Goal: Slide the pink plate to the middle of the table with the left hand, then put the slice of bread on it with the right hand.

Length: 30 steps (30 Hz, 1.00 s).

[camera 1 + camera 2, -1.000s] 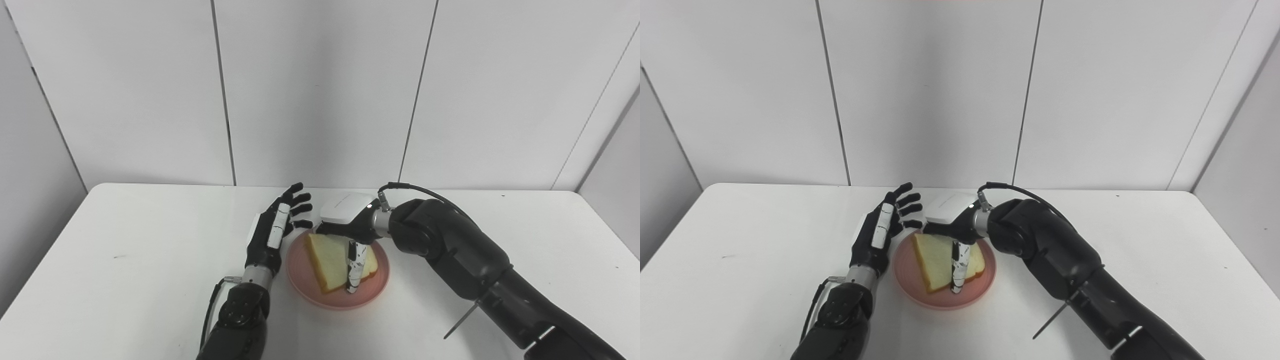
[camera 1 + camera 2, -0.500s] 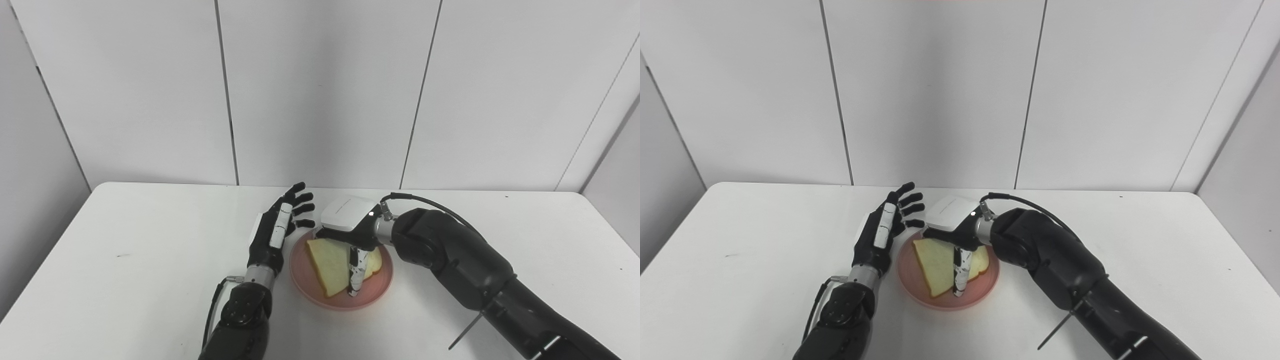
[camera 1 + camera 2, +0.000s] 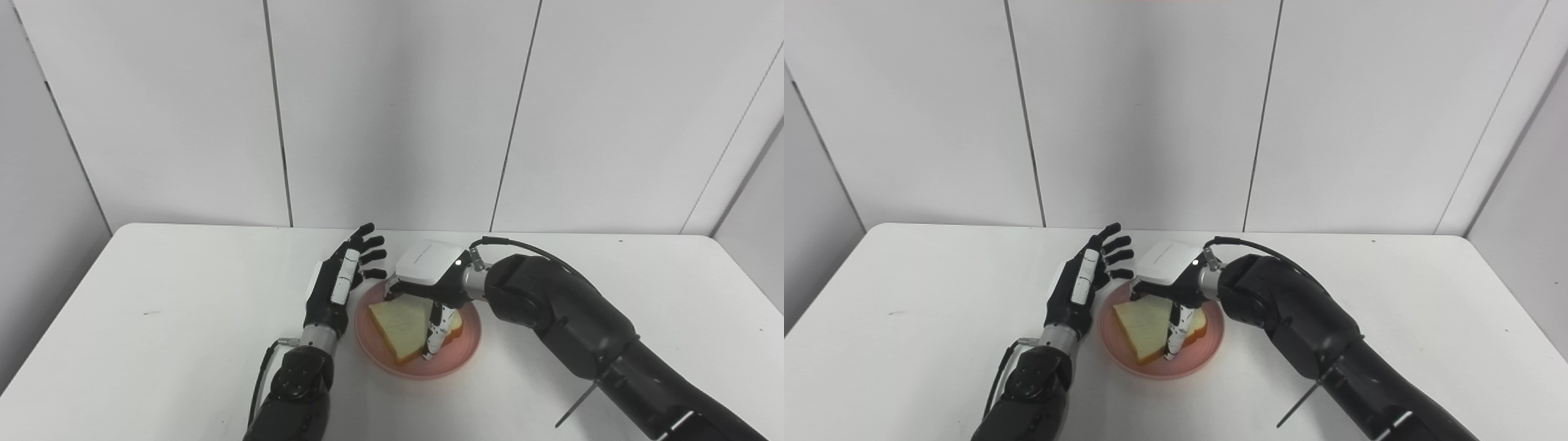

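One pink plate (image 3: 456,361) sits around the middle of the white table (image 3: 153,318), with one slice of bread (image 3: 398,323) lying on it. The right hand (image 3: 429,282) hangs right over the bread, fingers curled down onto it; looks like it's gripping it, though its back blocks the view. The left hand (image 3: 340,285) stands just beside the plate's left rim, fingers spread, holding nothing.

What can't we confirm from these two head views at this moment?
- Whether the right hand grips the bread or has let go: its white back hides the fingers in both views.
- Far rim of the pink plate: behind that hand.
- Whether the open left hand touches the plate: too close to tell.
- Both arms: cut off by the bottom edge.
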Each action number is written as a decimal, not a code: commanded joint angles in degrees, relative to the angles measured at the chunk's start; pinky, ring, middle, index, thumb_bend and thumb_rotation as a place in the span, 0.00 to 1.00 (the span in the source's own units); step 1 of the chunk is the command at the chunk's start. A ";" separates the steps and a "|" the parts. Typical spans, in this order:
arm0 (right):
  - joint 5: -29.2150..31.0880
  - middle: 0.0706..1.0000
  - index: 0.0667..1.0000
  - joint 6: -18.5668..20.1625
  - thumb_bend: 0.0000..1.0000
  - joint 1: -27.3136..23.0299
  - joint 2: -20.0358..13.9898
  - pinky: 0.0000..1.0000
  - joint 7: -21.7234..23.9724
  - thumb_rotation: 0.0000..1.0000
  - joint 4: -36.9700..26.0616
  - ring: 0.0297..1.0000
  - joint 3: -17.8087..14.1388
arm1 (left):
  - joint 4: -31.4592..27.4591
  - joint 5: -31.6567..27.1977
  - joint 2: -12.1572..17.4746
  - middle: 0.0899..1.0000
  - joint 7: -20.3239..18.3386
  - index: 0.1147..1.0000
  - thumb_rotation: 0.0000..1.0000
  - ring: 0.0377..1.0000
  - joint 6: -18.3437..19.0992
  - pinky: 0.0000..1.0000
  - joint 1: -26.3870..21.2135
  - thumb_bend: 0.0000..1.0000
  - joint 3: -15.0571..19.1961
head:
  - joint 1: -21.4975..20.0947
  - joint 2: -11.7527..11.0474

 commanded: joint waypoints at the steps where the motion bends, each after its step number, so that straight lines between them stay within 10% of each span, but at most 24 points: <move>1: 0.43 0.82 0.72 0.07 1.00 -3.78 -0.78 0.90 0.42 0.45 -2.71 0.86 -1.54 | 1.07 0.01 -0.11 0.77 0.02 0.79 0.91 0.74 -1.89 0.58 2.40 0.94 -0.02 | -0.01 0.10; 13: 7.90 0.84 0.71 2.26 1.00 -3.05 -2.21 0.84 6.28 0.43 -7.89 0.87 -7.57 | 0.96 -0.22 -0.13 0.77 -0.06 0.78 0.89 0.74 -1.87 0.57 2.48 0.93 0.24 | -0.23 0.20; 22: 14.40 0.79 0.71 1.57 1.00 1.76 -2.70 0.76 1.86 0.44 -8.17 0.82 -14.27 | 1.12 0.00 0.18 0.76 -0.23 0.77 0.89 0.74 -1.91 0.56 2.59 0.93 0.05 | -0.48 0.36; 30: 9.69 0.82 0.72 1.61 1.00 2.47 -3.53 0.83 1.15 0.43 -8.46 0.88 -12.16 | 1.25 -0.48 -0.11 0.77 -0.70 0.77 0.88 0.74 -1.77 0.58 2.36 0.93 0.17 | -0.39 0.41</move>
